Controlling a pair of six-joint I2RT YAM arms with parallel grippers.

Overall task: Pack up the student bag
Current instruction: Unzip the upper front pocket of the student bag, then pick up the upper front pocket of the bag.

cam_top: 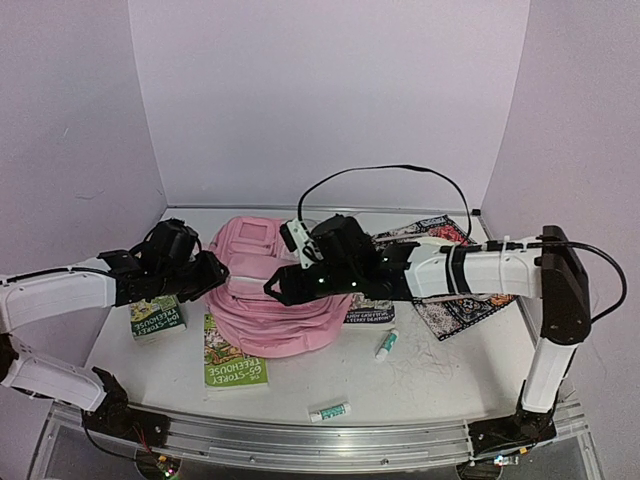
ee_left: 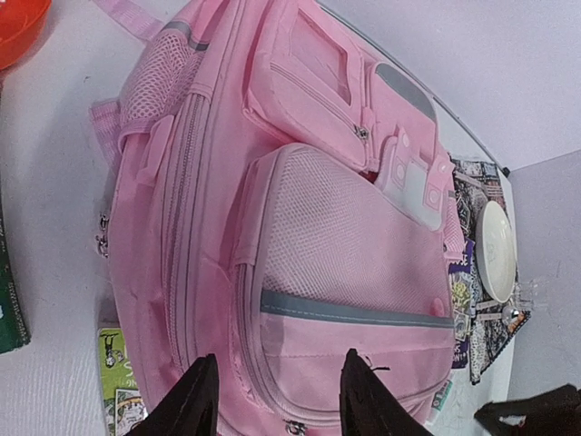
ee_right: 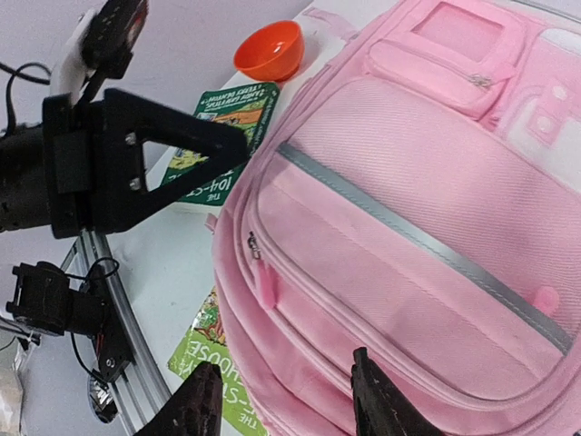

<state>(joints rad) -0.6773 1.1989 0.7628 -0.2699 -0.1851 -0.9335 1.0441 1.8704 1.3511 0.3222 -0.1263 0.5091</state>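
Observation:
The student bag (cam_top: pixel 268 290) is a large pink backpack lying flat mid-table, front pockets up. In the left wrist view the student bag (ee_left: pixel 309 227) fills the frame, and my left gripper (ee_left: pixel 277 401) stands open just above the lower front pocket, nothing between its black fingers (ee_left: pixel 195 404). My right gripper (ee_right: pixel 286 407) is also open, hovering over the bag's (ee_right: pixel 408 209) near edge beside a pink zip pull (ee_right: pixel 264 282). From above, the left gripper (cam_top: pixel 208 276) is at the bag's left side and the right gripper (cam_top: pixel 284 288) over its middle.
Green books lie left (cam_top: pixel 157 318) and front (cam_top: pixel 232 356) of the bag, another (cam_top: pixel 370 312) under the right arm. A patterned cloth (cam_top: pixel 455 300) lies on the right, with two glue sticks (cam_top: pixel 386 344) (cam_top: pixel 330 411) in front. An orange bowl (ee_right: pixel 270 50) sits left of the bag.

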